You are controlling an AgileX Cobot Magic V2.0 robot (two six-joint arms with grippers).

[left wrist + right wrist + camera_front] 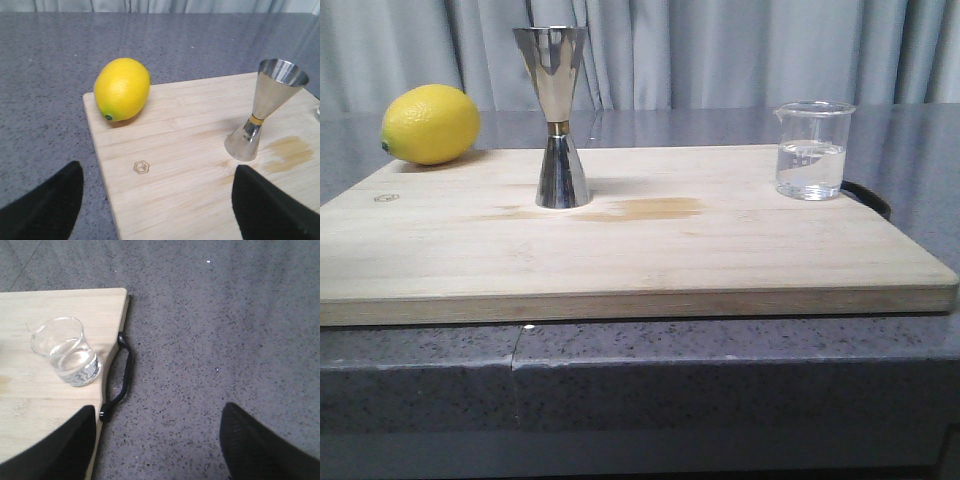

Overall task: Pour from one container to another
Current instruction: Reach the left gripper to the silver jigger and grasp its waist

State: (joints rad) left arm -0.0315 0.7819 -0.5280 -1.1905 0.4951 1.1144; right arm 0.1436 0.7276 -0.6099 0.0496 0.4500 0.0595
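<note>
Beaker (811, 150), part-filled with clear liquid, stands at right of the front frame on the board (620, 255). Jigger (556, 117) stands upright centre-left, well apart. Left gripper (159, 200) and right gripper (157, 442) both spread, holding nothing, clear of both vessels.

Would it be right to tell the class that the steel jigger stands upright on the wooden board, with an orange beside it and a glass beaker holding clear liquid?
Not quite: the fruit is a yellow lemon, not an orange, as the front view shows. The jigger does stand upright on the board, and the beaker holds clear liquid.
</note>
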